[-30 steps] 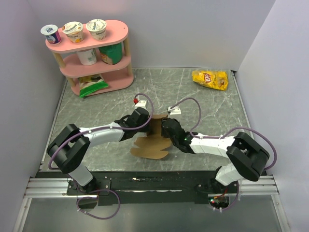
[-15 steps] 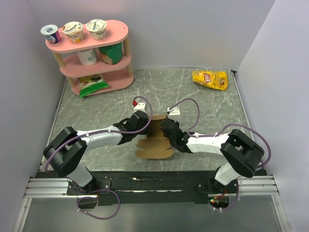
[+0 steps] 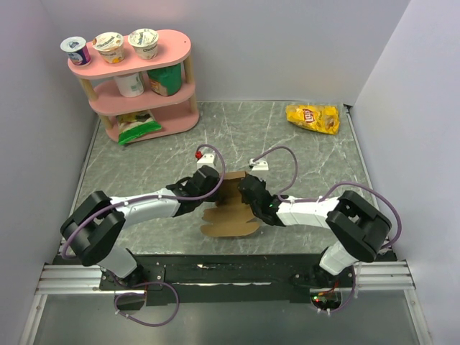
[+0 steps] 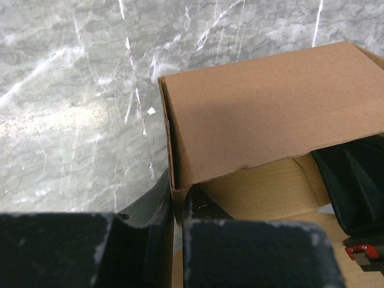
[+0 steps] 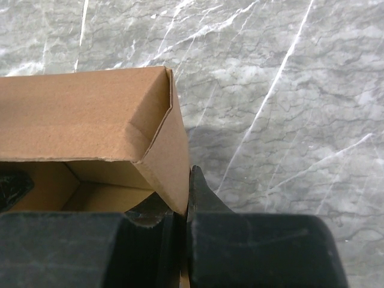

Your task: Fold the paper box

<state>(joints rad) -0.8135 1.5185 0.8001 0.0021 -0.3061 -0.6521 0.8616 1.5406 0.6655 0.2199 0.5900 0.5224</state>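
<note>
1. The paper box (image 3: 228, 215) sits partly folded at the centre of the marble table (image 3: 302, 158), between the two grippers.
2. The left gripper (image 4: 176, 204) is clenched on the edge of the box's left wall.
3. The right gripper (image 5: 185, 207) is clenched on the edge of the right wall.
4. A top panel leans over the box's open interior.

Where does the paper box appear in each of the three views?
Top view: the paper box sits near the middle.
Left wrist: the paper box fills the centre and right.
Right wrist: the paper box fills the left half.
Shared landmark: the grey marble table under it.
</note>
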